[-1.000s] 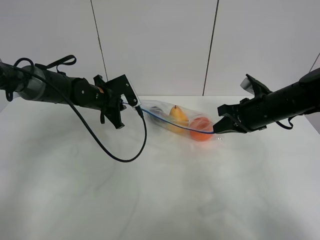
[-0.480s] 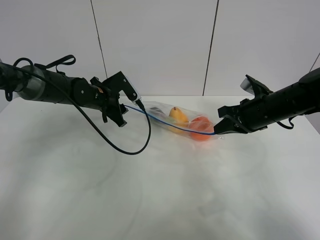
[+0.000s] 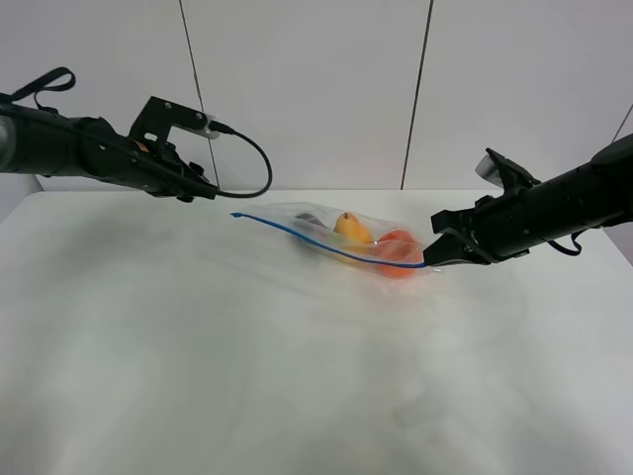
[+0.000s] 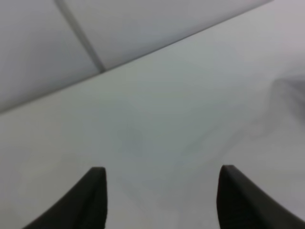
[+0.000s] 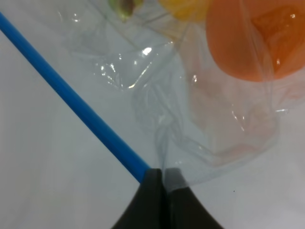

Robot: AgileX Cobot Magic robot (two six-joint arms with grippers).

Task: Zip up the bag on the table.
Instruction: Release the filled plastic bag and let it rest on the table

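Observation:
The clear crinkly bag lies on the white table with a yellow fruit, an orange and a dark eggplant inside. Its blue zip strip runs along the near edge. My right gripper is shut on the strip's right end. The right wrist view shows the pinch, the strip and the orange. My left gripper is open and empty, up and to the left of the bag. The left wrist view shows its gap over bare table.
A black cable loops from the left wrist above the table's back edge. The wall stands right behind the table. The bag's free left corner rests near the back of the table.
My left gripper has let go of the strip's left end and pulled back up and to the left. The strip's left end now lies free. The right arm has not moved.

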